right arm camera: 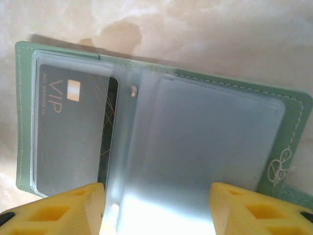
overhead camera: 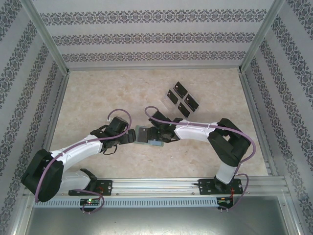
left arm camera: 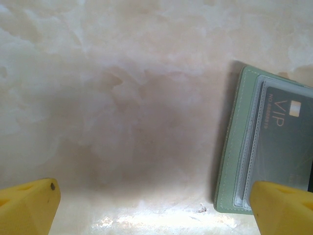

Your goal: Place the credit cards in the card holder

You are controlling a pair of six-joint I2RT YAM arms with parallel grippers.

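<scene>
The card holder [overhead camera: 143, 135] lies open on the table [overhead camera: 98, 93] between both arms, with one VIP card [right arm camera: 73, 132] sleeved inside; left gripper [left arm camera: 151, 208] spread wide; right gripper [right arm camera: 156, 205] part open, straddling a clear sleeve [right arm camera: 195, 142]; the other credit cards [overhead camera: 182, 98] sit farther back.

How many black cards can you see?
5. Four credit cards lie clustered on the table, far side: top, left, right, bottom. One VIP card sits in a clear sleeve of the open card holder. More may hide in other sleeves.

Beige marble-look desk [overhead camera: 98, 93], glossy glare patch right by left end effector [left arm camera: 154, 208]. White walls [overhead camera: 146, 34] w/ dark floral bands beyond & both sides of it; alu frame posts [overhead camera: 46, 36] at corners.
</scene>
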